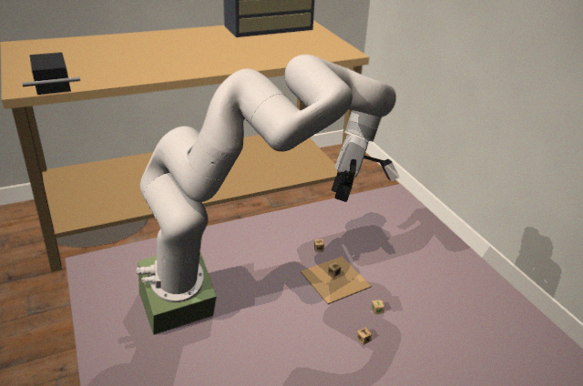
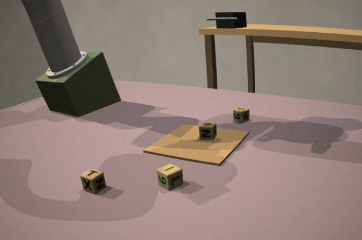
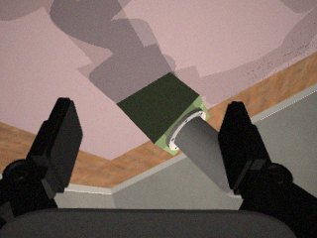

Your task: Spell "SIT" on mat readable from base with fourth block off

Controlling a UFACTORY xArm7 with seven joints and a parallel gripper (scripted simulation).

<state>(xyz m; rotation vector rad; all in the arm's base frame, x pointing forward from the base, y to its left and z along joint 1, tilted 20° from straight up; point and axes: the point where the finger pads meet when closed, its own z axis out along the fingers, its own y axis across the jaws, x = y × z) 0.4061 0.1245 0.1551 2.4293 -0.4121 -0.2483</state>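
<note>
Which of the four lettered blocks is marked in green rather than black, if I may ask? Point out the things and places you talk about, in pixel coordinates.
The block with "I" on top (image 1: 377, 307) (image 2: 169, 176); the other three show black characters.

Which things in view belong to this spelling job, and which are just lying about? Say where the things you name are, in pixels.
Job:
- tan mat (image 1: 329, 291) (image 2: 204, 155)
- block on the mat (image 1: 334, 270) (image 2: 207, 131)
- T-topped block (image 1: 363, 335) (image 2: 93, 181)
- green-lettered block (image 1: 377, 306) (image 2: 169, 176)
- remaining block (image 1: 319, 244) (image 2: 241, 115)

Lying about:
- black box (image 1: 50, 66) (image 2: 231, 22)
- grey rod (image 1: 51, 82) (image 2: 211, 18)
- drawer unit (image 1: 275, 4)

At lower left of the exterior view, one block bears black letters; its neighbour has green ones (quite a vivid green). The counter is dusty pink.
</note>
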